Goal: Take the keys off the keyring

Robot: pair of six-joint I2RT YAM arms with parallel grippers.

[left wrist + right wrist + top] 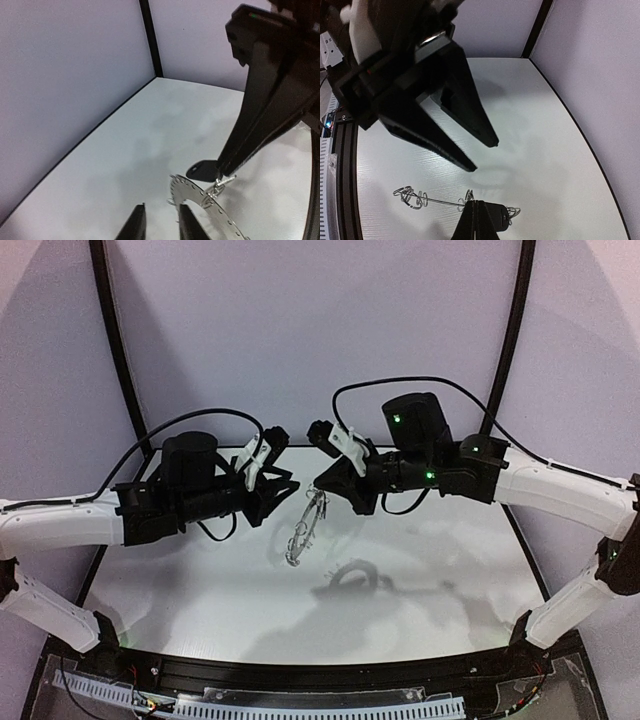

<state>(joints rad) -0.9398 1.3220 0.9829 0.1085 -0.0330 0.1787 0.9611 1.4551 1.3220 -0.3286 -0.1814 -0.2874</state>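
Pinching shut, the right claw (319, 490) holds the keyring (303, 530) by its upper rim above the tabletop (430, 585), the black-headed key (201, 170) just beside its tips. The left claw (161, 210), slightly parted and empty, sits beside the rim.

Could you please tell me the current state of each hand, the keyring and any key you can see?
Left hand: open and empty, fingers close beside the keyring's rim.
Right hand: shut on the keyring.
Keyring: held up in the air above the table, hanging tilted.
Black-headed key: on the keyring, right beside the right hand's fingertips.
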